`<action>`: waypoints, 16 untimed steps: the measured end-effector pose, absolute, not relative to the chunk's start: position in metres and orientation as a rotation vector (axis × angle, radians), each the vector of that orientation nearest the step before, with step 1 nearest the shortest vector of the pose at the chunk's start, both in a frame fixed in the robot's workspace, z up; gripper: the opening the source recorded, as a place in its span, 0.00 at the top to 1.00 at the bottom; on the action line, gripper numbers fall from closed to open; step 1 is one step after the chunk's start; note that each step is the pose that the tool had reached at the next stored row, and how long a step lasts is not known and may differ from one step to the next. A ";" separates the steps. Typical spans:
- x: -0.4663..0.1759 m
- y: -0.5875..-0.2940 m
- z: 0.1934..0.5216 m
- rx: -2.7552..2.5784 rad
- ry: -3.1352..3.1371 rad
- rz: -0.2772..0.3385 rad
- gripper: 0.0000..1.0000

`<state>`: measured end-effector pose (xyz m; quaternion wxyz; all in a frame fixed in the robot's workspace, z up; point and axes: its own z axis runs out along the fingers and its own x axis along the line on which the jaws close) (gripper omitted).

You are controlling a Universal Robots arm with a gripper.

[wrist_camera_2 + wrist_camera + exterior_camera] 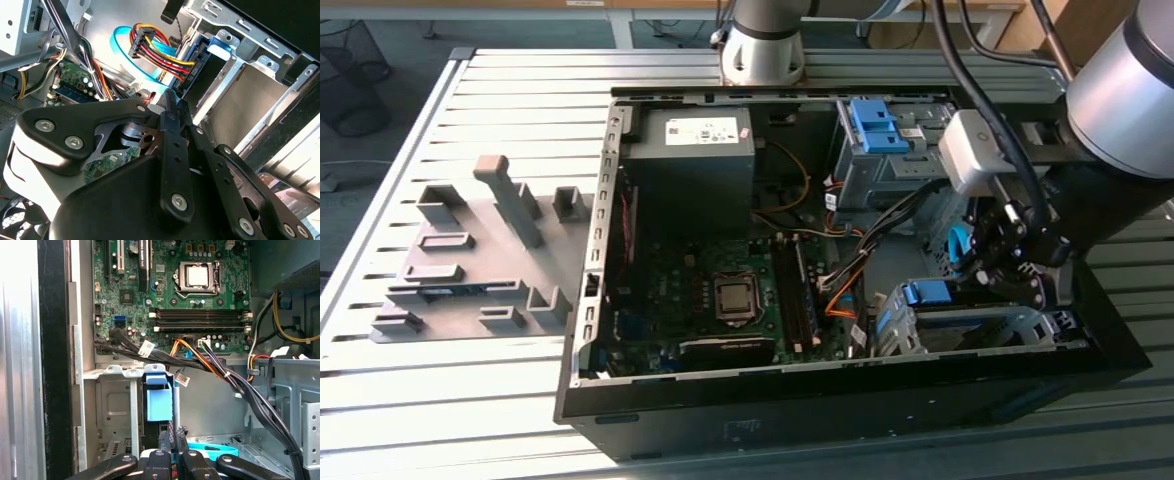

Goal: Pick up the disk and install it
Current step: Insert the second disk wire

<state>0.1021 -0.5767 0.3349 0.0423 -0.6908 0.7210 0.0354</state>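
Note:
The disk sits upright in the metal drive cage at the case's corner, and its bright blue carrier faces me. In the exterior view this carrier tops the cage on the exterior view's right. My gripper hangs just off the carrier's end with its black fingers nearly closed, most likely on something thin. I cannot tell whether they touch the carrier. The second wrist view shows the gripper nearly shut, pointing toward the carrier in the cage. In the exterior view the gripper reaches down inside the case.
The open computer case holds a motherboard, a dark-grey box with a white sticker and a second blue-fronted bay. Cable bundles and a light-blue ribbon cable crowd the cage. A grey block fixture lies on the table at the exterior view's left.

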 end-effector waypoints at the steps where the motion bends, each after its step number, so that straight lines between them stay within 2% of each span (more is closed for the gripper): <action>1: 0.102 -0.577 0.335 -2.115 2.205 0.108 0.84; 16: 0.102 -0.577 0.330 -2.116 2.204 0.108 0.84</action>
